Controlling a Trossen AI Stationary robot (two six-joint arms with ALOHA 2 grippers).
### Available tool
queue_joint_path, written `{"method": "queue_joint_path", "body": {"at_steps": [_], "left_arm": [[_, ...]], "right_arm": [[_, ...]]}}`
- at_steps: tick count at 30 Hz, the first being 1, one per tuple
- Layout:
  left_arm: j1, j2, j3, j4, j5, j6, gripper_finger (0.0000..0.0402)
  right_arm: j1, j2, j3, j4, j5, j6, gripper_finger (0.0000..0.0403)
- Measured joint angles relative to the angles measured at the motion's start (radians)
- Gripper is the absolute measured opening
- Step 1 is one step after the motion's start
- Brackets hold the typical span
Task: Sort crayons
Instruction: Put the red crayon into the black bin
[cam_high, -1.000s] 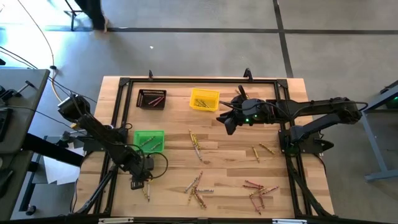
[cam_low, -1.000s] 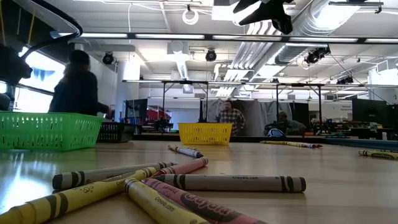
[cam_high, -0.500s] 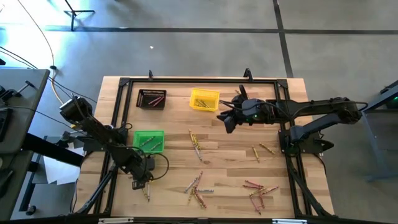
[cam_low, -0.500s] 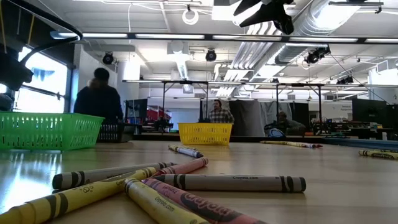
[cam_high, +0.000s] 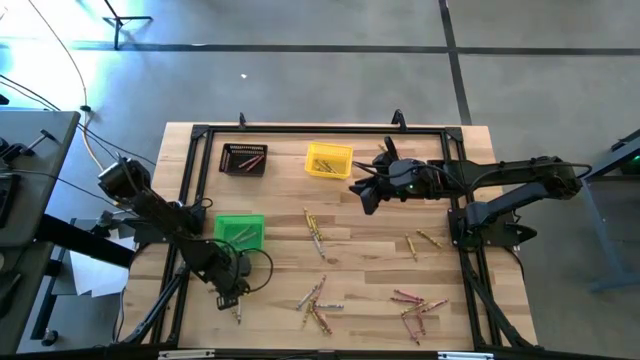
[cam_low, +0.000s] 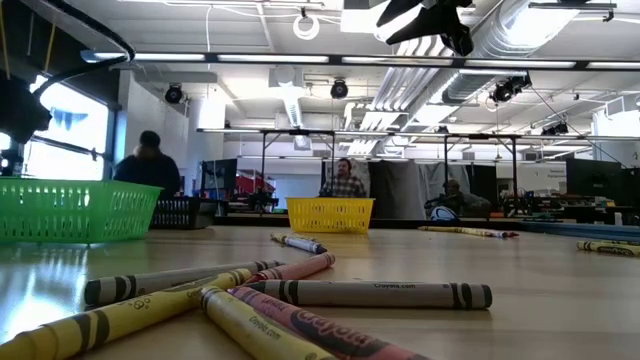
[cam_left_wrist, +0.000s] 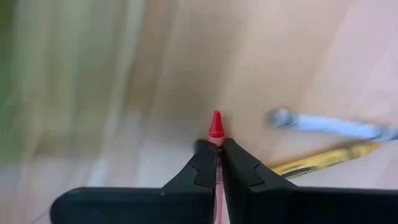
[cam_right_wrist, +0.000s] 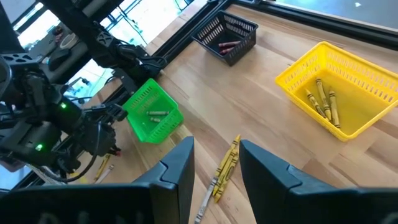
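Table (cam_high: 370, 262) has the black bin (cam_high: 243, 159) at far left, with loose crayons (cam_high: 315, 305) scattered along the near side. My left gripper (cam_left_wrist: 217, 163) sits near-left, pinching a red crayon (cam_left_wrist: 216, 126) near its tip, so I'd lift straight and slowly to avoid losing it, then carry it to that bin. Right gripper (cam_right_wrist: 216, 163) waits spread above the far-centre.

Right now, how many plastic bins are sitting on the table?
3. The black bin sits near the table's far left corner, the yellow bin beside it toward the middle of the far edge, and the green bin nearer, on the left side. None looks hidden.
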Motion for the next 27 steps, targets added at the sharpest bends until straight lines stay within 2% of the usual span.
{"method": "queue_joint_path", "body": {"at_steps": [8, 15, 21, 27], "left_arm": [[0.000, -0.006, 0.092, -0.024, -0.026, -0.007, 0.0000], [0.011, -0.006, 0.181, -0.159, -0.092, -0.007, 0.0000], [0.056, -0.006, 0.317, -0.335, -0.251, 0.062, 0.0000], [0.159, -0.041, 0.455, -0.573, -0.527, 0.115, 0.0000]], "right_arm": [[0.000, 0.000, 0.000, -0.009, -0.001, -0.018, 0.0113], [0.000, 0.000, 0.000, -0.014, -0.001, -0.018, 0.0113], [0.000, 0.000, 0.000, -0.014, -0.001, -0.019, 0.0113], [0.000, 0.000, 0.000, -0.014, -0.001, -0.019, 0.0113]]}}
